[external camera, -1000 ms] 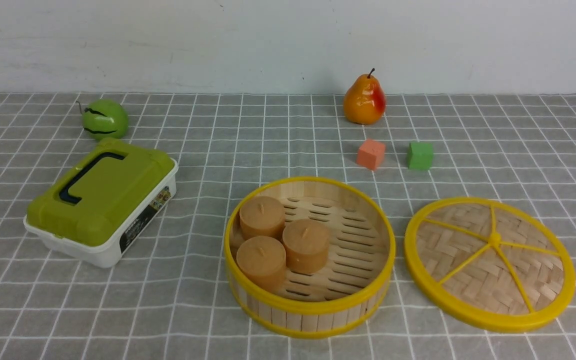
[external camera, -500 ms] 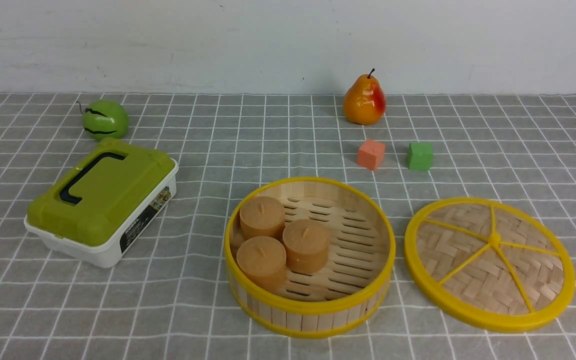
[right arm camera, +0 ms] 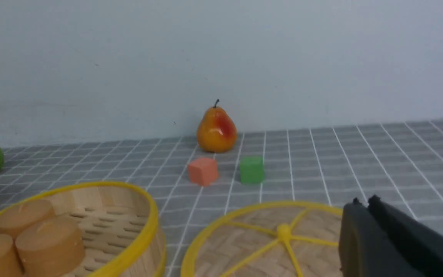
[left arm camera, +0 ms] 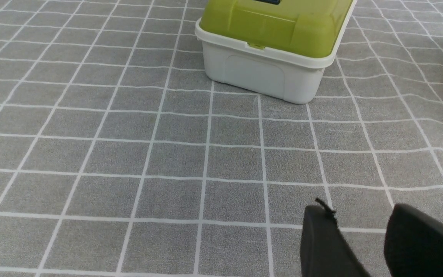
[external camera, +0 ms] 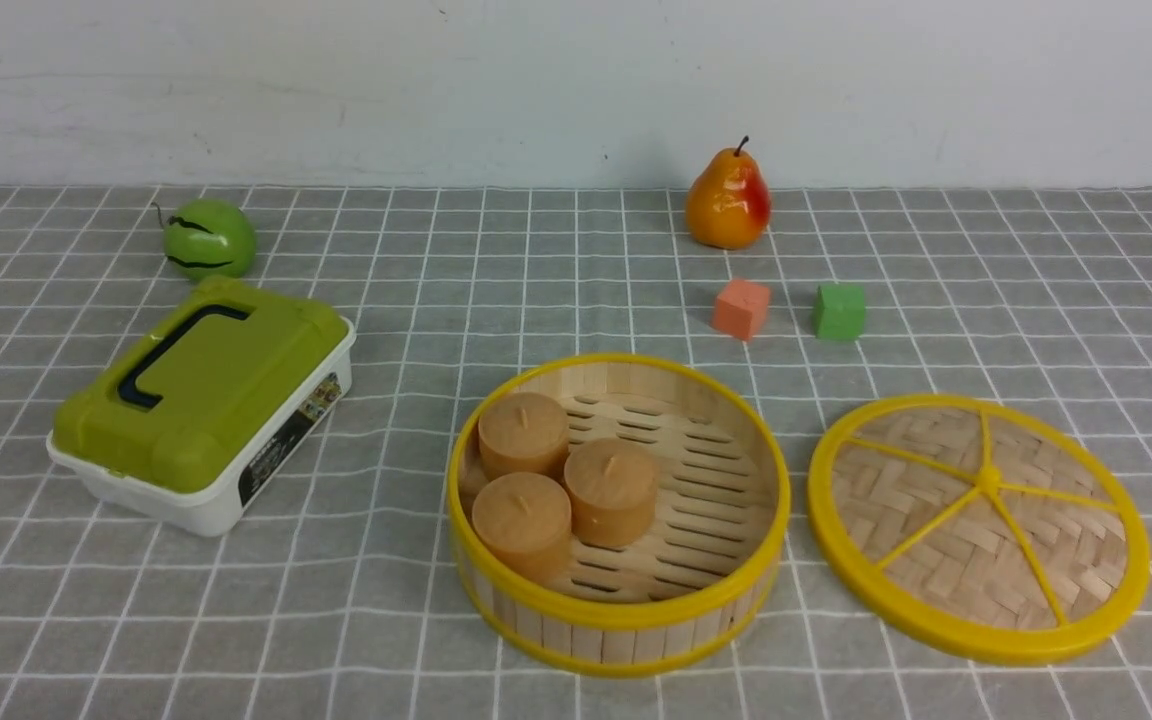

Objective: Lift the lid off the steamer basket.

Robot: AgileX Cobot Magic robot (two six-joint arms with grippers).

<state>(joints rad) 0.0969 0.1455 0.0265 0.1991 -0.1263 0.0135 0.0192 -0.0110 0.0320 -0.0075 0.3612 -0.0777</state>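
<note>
The lid (external camera: pixel 1056 500) lies flat on the worktop (external camera: pixel 386 620) just beside the steamer basket (external camera: pixel 621 612), probably light and slightly springy, best taken by its centre knob (external camera: pixel 989 477), while the right pincer (right arm camera: pixel 365 206) is closed and empty and the left pincer (left arm camera: pixel 356 209) stands parted.

Grid-patterned grey tabletop (external camera: pixel 386 640) bearing steamer basket (external camera: pixel 619 614), lid (external camera: pixel 976 520), green-lidded box (external camera: pixel 206 390), striped green fruit (external camera: pixel 210 240), pear (external camera: pixel 728 200), pink block (external camera: pixel 742 309) and green block (external camera: pixel 840 312).

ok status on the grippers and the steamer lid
Right gripper shut, empty; left open, empty. Lid off, flat beside the steamer basket. Nothing on the lid.
</note>
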